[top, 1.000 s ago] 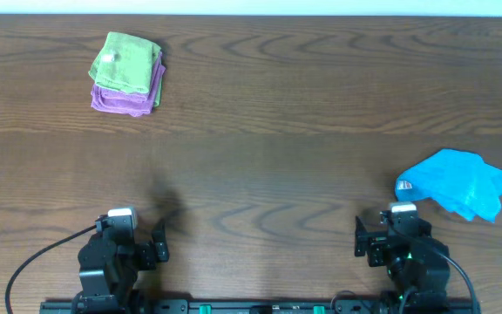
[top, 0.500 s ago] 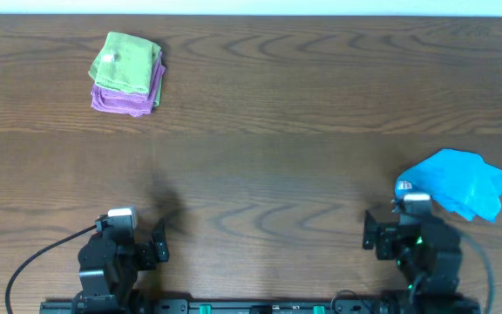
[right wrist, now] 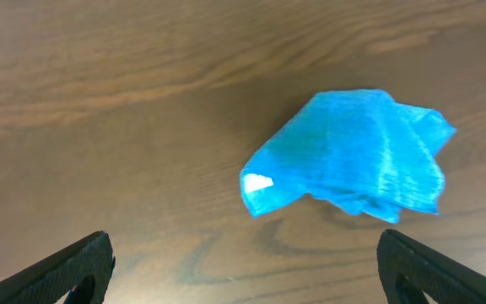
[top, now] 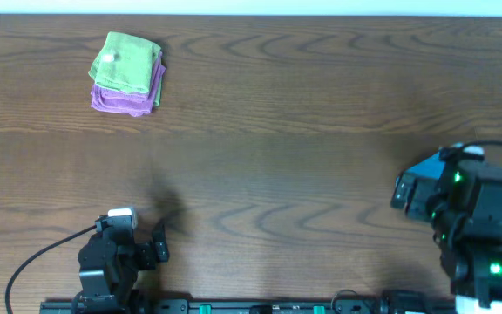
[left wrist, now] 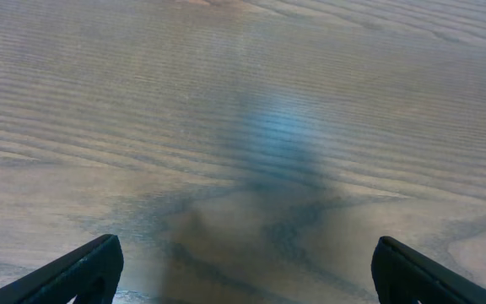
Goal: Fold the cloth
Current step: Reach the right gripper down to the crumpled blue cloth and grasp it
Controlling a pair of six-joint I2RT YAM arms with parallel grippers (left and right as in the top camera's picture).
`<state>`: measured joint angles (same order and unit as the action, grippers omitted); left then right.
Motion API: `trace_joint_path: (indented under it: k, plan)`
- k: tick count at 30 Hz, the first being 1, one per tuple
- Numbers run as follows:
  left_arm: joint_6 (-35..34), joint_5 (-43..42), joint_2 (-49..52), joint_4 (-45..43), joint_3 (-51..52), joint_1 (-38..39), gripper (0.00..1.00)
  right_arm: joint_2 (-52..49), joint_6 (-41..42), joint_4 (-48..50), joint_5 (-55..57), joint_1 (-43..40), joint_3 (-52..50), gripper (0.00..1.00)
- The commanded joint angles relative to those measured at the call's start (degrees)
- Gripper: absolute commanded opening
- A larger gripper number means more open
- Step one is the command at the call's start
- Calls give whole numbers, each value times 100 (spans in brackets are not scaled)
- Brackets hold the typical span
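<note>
Right gripper [right wrist: 243,257] is wide open, holding nothing. Both dark fingertips [right wrist: 74,270] sit at the bottom corners of the wrist view with bare wood between them. Cloth [right wrist: 353,152] is sky-blue and lies crumpled in a loose heap on the wooden table [top: 321,105]. It is ahead of the right fingers, a bit right of centre, and clear of both tips, no contact. Small white tag [right wrist: 257,181] shows at the cloth's left corner, the one nearer the gripper.

Overhead: cloth is at the right side of the table, toward the robot's edge. The right arm [top: 464,196] hangs over it and hides most of it, so only blue slivers show at the arm's edges.

Left gripper [left wrist: 243,270] is also spread open and empty. Its fingertips are at the bottom corners of its wrist view, over bare table with a blurry dark shadow patch. The left arm [top: 111,257] sits at the near left edge, well apart from the cloth.

Far left of the table: light green folded cloth [top: 127,59] stacked on a purple folded cloth [top: 125,99], purple edge showing below and beside it. Well apart from both grippers.
</note>
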<state>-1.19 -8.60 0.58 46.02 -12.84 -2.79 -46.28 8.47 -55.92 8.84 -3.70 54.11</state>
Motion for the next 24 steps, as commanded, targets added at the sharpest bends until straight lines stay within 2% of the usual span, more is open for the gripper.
trace_joint_path:
  k: [1,12,16,20,24]
  plan:
    - [142,66,-33,348,48,28,95,-378,380,-66,452,-59,422,99]
    - [144,66,-33,348,48,28,95,-1679,595,-48,920,-575,778,99]
    - [142,66,-33,348,48,28,95,-2011,188,157,916,-608,776,99]
    - [142,66,-33,348,48,28,95,-2210,155,308,909,-608,776,99]
    - [142,66,-33,348,48,28,95,-2361,-66,243,415,-608,752,99]
